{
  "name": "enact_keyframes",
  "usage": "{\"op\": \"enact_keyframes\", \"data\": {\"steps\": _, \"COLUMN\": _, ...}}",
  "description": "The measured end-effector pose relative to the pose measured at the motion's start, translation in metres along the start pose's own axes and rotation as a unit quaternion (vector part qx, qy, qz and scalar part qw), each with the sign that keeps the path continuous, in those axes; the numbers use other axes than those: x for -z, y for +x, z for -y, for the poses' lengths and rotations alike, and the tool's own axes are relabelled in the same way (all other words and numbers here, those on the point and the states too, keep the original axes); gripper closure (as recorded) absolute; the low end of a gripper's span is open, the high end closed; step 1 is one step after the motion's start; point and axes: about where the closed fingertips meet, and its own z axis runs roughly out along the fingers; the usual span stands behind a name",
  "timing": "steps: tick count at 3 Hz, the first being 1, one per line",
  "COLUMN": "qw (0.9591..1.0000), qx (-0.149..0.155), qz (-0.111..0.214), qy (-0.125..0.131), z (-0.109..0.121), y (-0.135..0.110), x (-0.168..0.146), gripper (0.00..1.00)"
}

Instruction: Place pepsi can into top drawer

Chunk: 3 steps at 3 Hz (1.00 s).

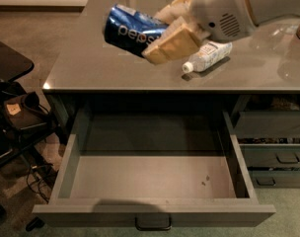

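Above the left part of the glossy grey countertop [76,70], the small blue metal pepsi can [132,31] hung tilted, lettering facing the camera. The white arm's gripper [162,33] had its tan fingers [174,43] closed on the can's right end. Near it, a clear plastic bottle with a white label [209,56] lay on the counter. Below, the wide grey top drawer [150,177] stood pulled open.

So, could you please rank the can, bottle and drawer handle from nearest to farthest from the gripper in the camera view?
1. Can, clamped in the gripper, above the counter.
2. Bottle, lying on the counter, just right in view.
3. Handle, on the open drawer's front, far below.
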Motion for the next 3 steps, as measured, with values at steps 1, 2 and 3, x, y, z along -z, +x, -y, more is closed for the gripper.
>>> {"op": "enact_keyframes", "data": {"steps": 1, "qw": 1.0000, "qx": -0.001, "qz": -0.003, "qy": 0.006, "z": -0.004, "y": 0.010, "x": -0.013, "gripper": 1.00}}
{"op": "enact_keyframes", "data": {"steps": 2, "qw": 0.9995, "qx": -0.017, "qz": 0.018, "qy": 0.021, "z": -0.021, "y": 0.039, "x": -0.035, "gripper": 1.00}}
{"op": "enact_keyframes", "data": {"steps": 3, "qw": 0.9964, "qx": -0.066, "qz": 0.020, "qy": 0.049, "z": -0.036, "y": 0.106, "x": -0.048, "gripper": 1.00}}
